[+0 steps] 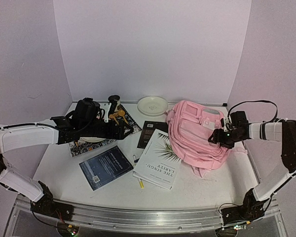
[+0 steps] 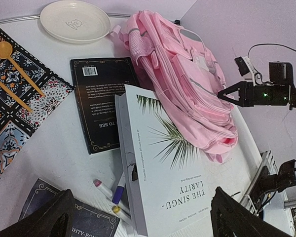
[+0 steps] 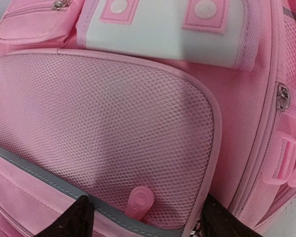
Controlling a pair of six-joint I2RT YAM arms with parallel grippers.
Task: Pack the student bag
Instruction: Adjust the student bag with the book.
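Bag (image 1: 197,136), pink, flat at the worktop's (image 1: 202,190) right, edge over the white book (image 1: 158,160): your right end effector (image 3: 147,212), fingers apart close over its mesh pocket (image 3: 103,128), may pinch fabric instead of the pull tab (image 3: 139,202) and drag it; left end effector (image 2: 142,207) wide apart above the book.

White table (image 1: 207,190): student bag (image 1: 197,138), white book (image 1: 158,160), black book (image 1: 150,132), blue book (image 1: 106,167), patterned mat (image 2: 34,98), cream plate (image 1: 152,104), markers (image 2: 121,187).

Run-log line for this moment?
student bag: on table | white book: outside | left pincer: open | right pincer: open at mesh pocket
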